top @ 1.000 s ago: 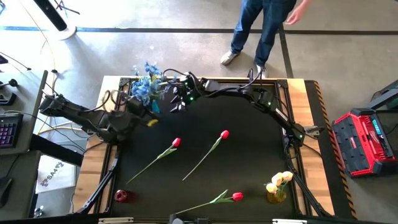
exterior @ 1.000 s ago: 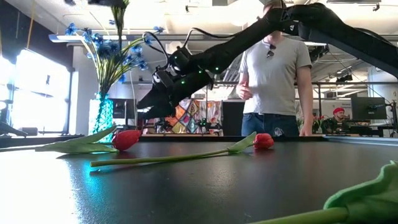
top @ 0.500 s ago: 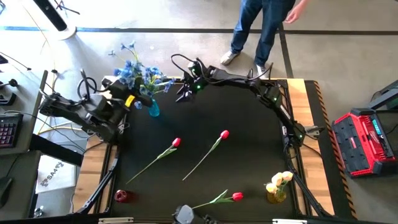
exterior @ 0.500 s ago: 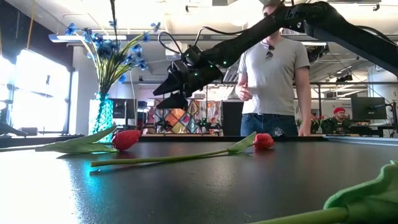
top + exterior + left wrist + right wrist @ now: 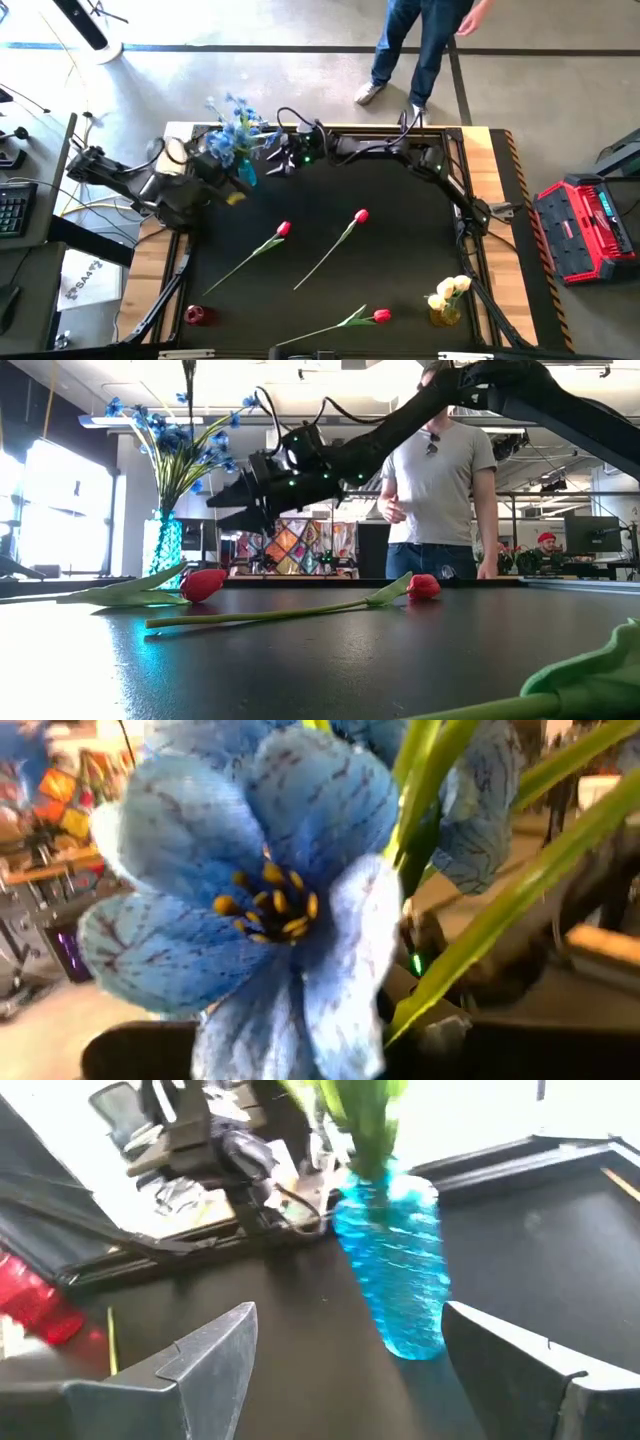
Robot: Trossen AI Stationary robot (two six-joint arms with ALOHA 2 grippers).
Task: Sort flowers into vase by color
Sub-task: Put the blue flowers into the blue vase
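High view. The blue sprays (image 5: 232, 138) stand in the blue vase (image 5: 246, 176) at the far left corner of the table (image 5: 400, 250). The left gripper (image 5: 225, 170) sits just beside that vase, closed; whether it pinches a stem cannot be made out. The right gripper (image 5: 275, 165) hangs near the vase, on its right, jaws wide and empty. Three red tulips lie loose: one mid-left (image 5: 284, 229), one centre (image 5: 361, 215), one at the near edge (image 5: 381, 316). Yellow tulips (image 5: 452, 289) fill a vase at the near right corner; a red vase (image 5: 196, 315) waits near left.

Low view. The tulip stems (image 5: 260, 615) lie flat on the table. A person (image 5: 440, 480) stands beyond the far edge.

Left wrist view. A blue blossom (image 5: 250, 910) fills the frame, with green stems (image 5: 500, 910) beside it.

Right wrist view. The vase body (image 5: 400, 1270) lies between the open fingers (image 5: 200, 1355), apart from them.

Judgement: the flowers look light and floppy, blossoms easily crushed; take them mid-stem. The tall vase looks easy to tip, and both arms crowd it.
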